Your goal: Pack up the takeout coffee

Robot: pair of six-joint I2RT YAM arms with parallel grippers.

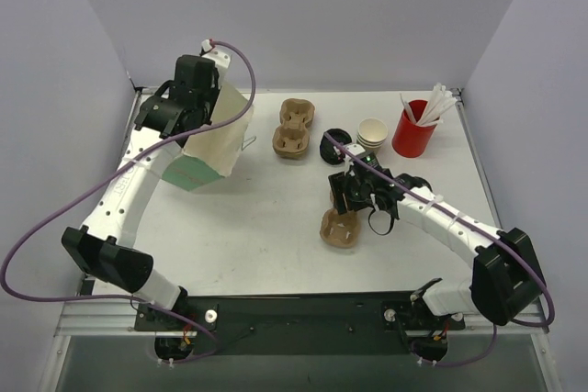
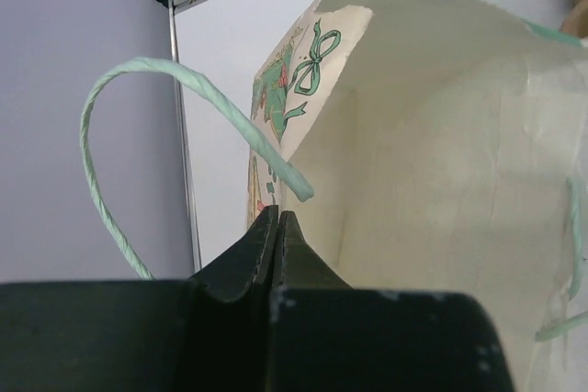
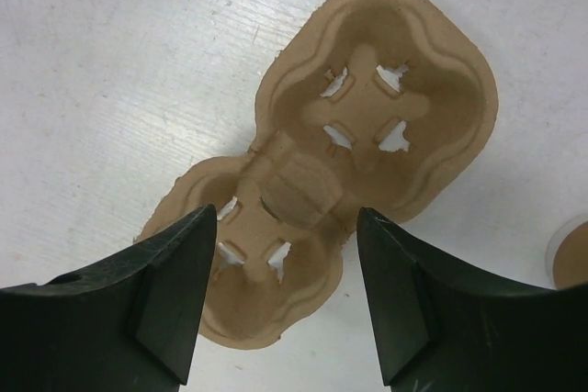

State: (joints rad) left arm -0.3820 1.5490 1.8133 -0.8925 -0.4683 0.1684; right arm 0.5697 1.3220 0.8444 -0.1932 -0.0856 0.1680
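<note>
Nearest: your left gripper point(image 2: 278, 227), jaws pressed together on the rim of the paper bag point(image 2: 441, 153), whose mouth gapes by the left edge of the table point(image 1: 266, 227). Your right gripper point(image 3: 285, 227) hangs spread and empty over a pulp carrier point(image 3: 367, 135), bare surface all round. You'll find the takeout coffee point(image 1: 339, 135) farther back, between the second carrier point(image 1: 295, 128) and the cup stack point(image 1: 371, 131).

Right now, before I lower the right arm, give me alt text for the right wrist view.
The right gripper, jaws open, is poised over a brown pulp two-cup carrier lying flat on the white table, both wells empty. The carrier's narrow middle lies between the fingertips; a round tan object is cut off at the right edge.
</note>
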